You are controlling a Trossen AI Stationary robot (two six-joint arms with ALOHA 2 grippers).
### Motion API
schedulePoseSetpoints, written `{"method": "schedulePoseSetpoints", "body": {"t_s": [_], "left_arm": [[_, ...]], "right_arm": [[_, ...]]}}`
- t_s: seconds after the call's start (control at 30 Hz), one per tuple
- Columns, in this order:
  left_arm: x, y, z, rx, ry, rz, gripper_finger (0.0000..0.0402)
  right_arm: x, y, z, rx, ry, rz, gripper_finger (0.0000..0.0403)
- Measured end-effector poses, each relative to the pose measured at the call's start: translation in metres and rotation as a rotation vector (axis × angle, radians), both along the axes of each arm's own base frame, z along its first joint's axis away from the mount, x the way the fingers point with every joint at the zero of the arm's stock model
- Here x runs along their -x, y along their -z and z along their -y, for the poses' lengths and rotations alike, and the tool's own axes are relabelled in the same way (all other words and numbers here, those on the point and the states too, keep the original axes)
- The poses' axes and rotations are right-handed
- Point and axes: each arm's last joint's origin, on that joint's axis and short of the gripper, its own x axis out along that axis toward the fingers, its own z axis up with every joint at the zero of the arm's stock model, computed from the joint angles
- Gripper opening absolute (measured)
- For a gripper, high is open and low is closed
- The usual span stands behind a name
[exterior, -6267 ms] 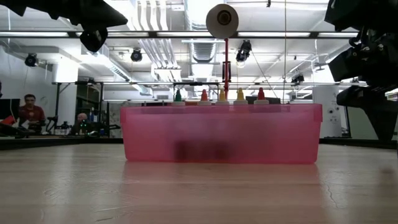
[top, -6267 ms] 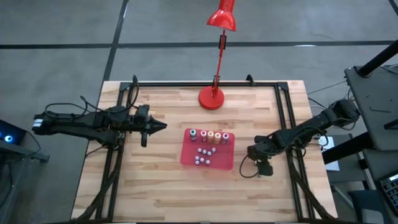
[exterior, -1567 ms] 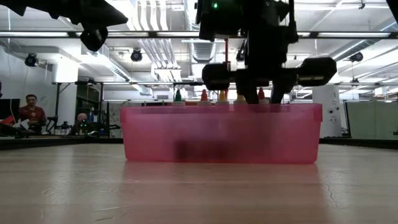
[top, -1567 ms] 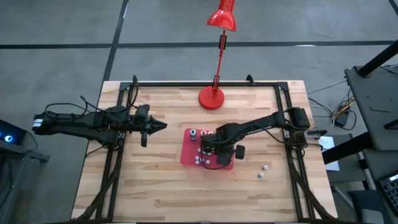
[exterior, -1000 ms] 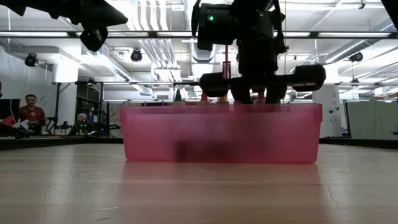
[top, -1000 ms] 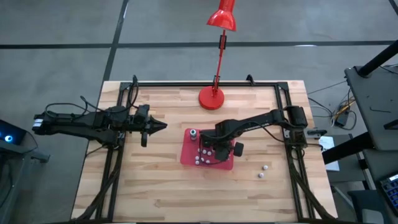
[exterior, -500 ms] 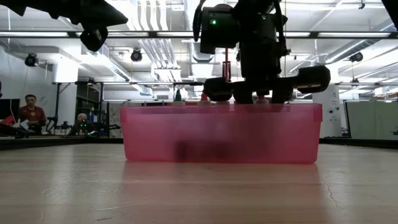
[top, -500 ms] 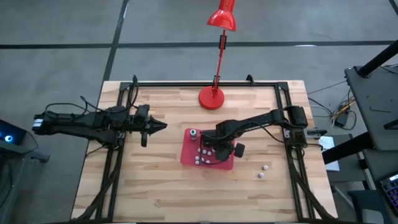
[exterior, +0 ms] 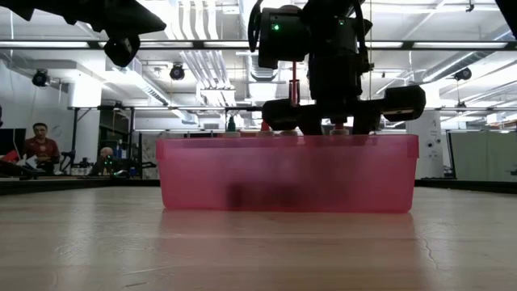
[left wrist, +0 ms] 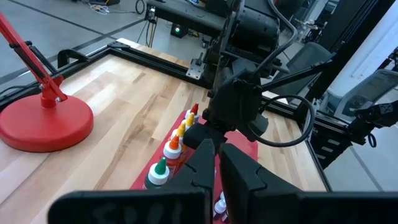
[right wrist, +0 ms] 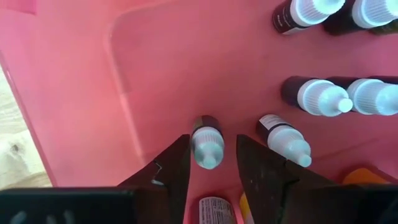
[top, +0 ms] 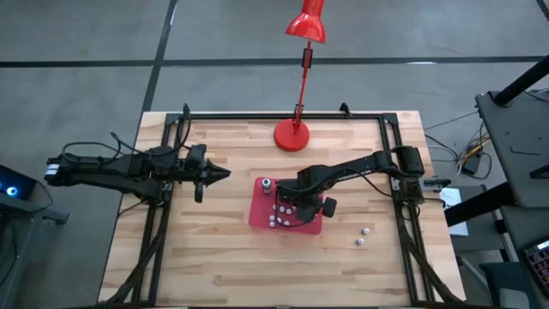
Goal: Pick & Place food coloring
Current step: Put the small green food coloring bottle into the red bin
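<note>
The right gripper (top: 296,206) is hanging low over the red tray (top: 260,215) at centre frame in the high view, its arm covering most of the food coloring bottles (left wrist: 177,140) there. Only one green-capped bottle (top: 267,184) is showing clear at the tray's upper left corner, with pale-capped vials (top: 274,221) dotting the lower left. In the low view the gripper is blocking the middle of the row above the tray's translucent pink wall (exterior: 287,174), which is blurring whatever is lying inside. The left wrist view is catching the row best: green, orange, yellow and red caps standing upright in line along the tray's edge, partly behind the right arm.

The right wrist view is showing the dark fingers (right wrist: 171,165) spread, straddling one dark vial (right wrist: 206,142) with a ribbed white cap but not touching it; more such vials are standing on the smooth pink plastic nearby, some cut off by the frame edge.

The left gripper (top: 221,173) is waiting at left above the bare wood table (top: 214,257), jaws pressed together. Two small vials (top: 363,236) are lying on the planks at lower right. A red lamp (top: 296,133) is standing at top centre.
</note>
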Motion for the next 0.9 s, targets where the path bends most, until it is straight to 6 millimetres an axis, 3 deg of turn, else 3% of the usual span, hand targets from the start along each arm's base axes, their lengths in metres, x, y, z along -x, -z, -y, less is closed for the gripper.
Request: {"method": "schedulePoseSetpoints", "body": {"t_s": [0.43,0.9], "left_arm": [[0.000,0.000,0.000,0.000,0.000,0.001,0.0000],[0.000,0.000,0.000,0.000,0.000,0.000,0.0000]], "right_arm": [[0.000,-0.001,0.000,0.000,0.004,0.003,0.0117],[-0.014,-0.026,-0.002,-0.047,0.355,0.035,0.0120]]}}
